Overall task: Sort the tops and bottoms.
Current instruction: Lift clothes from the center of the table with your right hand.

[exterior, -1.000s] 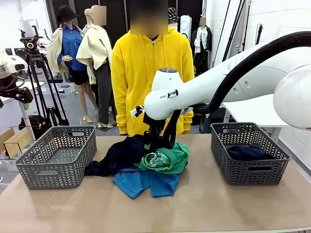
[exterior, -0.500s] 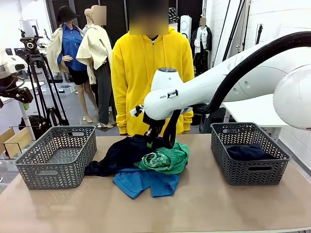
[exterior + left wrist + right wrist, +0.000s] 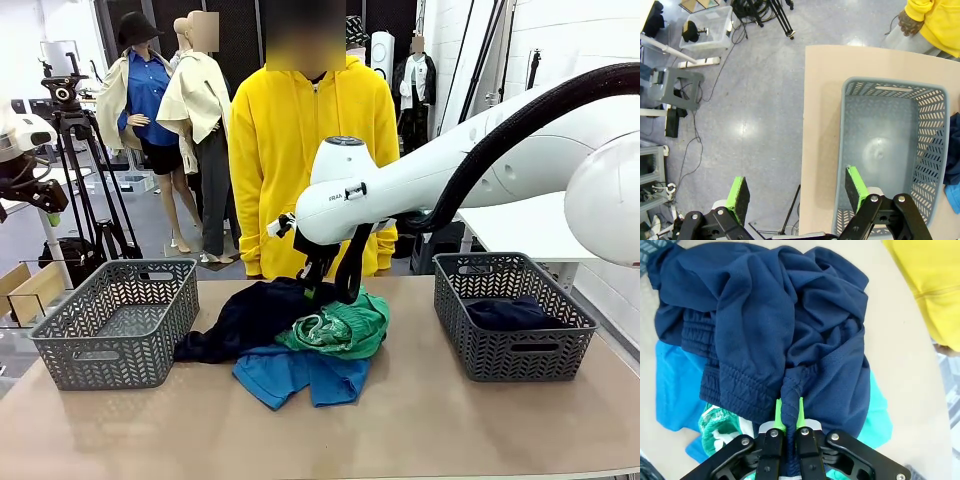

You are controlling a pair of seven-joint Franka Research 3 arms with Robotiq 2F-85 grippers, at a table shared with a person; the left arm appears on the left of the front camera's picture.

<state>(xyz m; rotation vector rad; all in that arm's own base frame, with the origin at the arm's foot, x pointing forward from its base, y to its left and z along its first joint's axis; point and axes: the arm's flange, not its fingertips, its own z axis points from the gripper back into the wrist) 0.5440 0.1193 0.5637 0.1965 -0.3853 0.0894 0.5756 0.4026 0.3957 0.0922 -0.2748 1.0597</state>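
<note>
Front view: the right gripper [image 3: 322, 285] is down in the pile at table centre, on the navy garment [image 3: 250, 318]. The shorts [image 3: 345, 330] lie at its 5 o'clock, with the left basket [image 3: 110, 355] at 9 and the right basket [image 3: 515, 358] at 3.

Left wrist view: the left gripper [image 3: 796, 190] gapes wide above the left basket [image 3: 890, 82].

Right wrist view: the right gripper [image 3: 788, 407], parted a second ago, has pinched tight on a fold of the navy garment [image 3: 790, 315] at 6 o'clock. The grasp seems made, so lifting looks due, though how much cloth is caught is unclear.

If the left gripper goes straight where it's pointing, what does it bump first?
Probably the table's bare edge beside the grey basket. The open left gripper straddles that edge, so one finger could miss it and head for the floor; depth is unclear.
</note>
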